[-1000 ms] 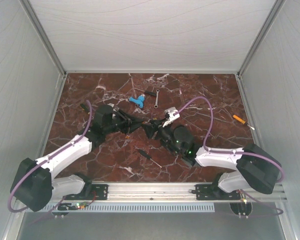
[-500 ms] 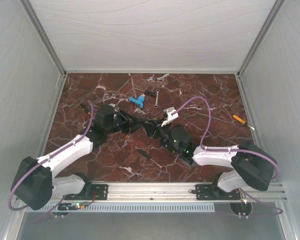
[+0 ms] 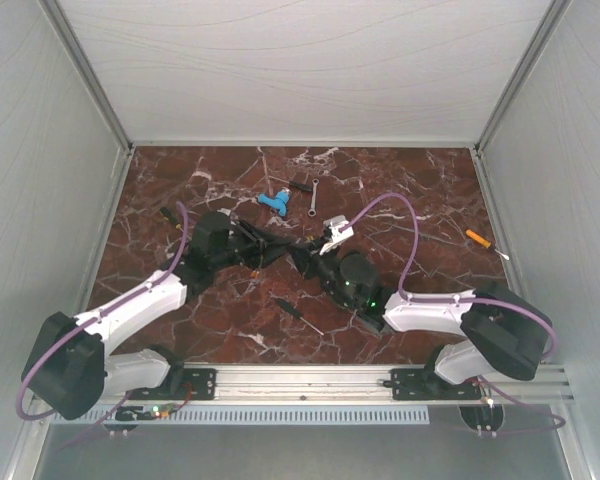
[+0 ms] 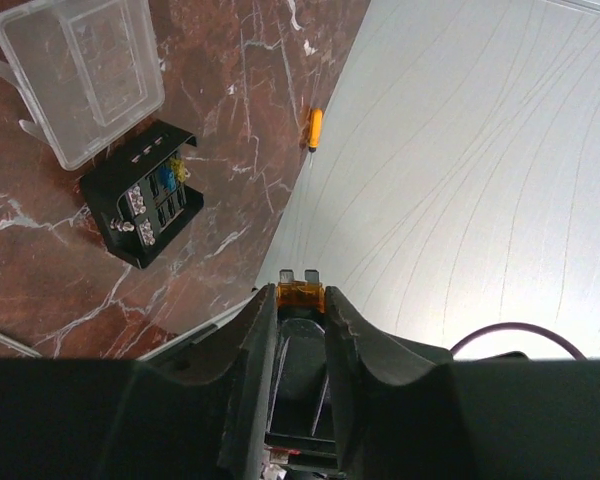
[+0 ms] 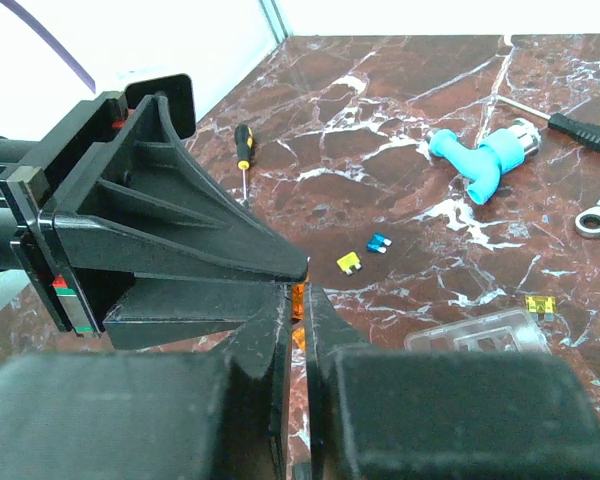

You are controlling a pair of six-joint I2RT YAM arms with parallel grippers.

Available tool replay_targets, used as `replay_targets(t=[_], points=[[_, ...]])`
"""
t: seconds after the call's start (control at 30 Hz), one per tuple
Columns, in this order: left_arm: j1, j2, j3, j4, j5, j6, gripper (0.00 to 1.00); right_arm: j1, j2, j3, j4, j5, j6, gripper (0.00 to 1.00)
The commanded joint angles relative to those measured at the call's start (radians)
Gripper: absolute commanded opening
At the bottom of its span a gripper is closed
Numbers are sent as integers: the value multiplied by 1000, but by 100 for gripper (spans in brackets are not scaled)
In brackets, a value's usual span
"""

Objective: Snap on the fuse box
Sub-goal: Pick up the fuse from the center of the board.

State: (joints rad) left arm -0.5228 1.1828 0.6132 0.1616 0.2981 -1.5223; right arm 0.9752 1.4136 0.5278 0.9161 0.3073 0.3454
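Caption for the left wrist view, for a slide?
Left pincer grips an orange fuse; uncovered fuse box and clear lid lie side by side.

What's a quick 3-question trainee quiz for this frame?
1. True or false: the clear lid is snapped onto the fuse box.
2. What does the left pincer grip?
3. Fill in: in the right wrist view, right beside the yellow fuse lies a ___ fuse.
Key: 1 false, the lid lies off the box, beside it; 2 an orange fuse; 3 blue, the blue fuse.
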Motion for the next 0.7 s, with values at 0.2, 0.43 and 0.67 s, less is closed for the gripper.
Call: replay_targets(t=[0.2,0.43,0.67], points=[[-20,-60,28,-75,-53,135,52,-118,-168,5,-299,-164,15,0],[-35,11,104,-238,-88,367,65,-296,-321,54,-726,-424,7,0],[-161,202,222,-321,-132,539,71,-472,-393,134,-1045,-572,-37,0]])
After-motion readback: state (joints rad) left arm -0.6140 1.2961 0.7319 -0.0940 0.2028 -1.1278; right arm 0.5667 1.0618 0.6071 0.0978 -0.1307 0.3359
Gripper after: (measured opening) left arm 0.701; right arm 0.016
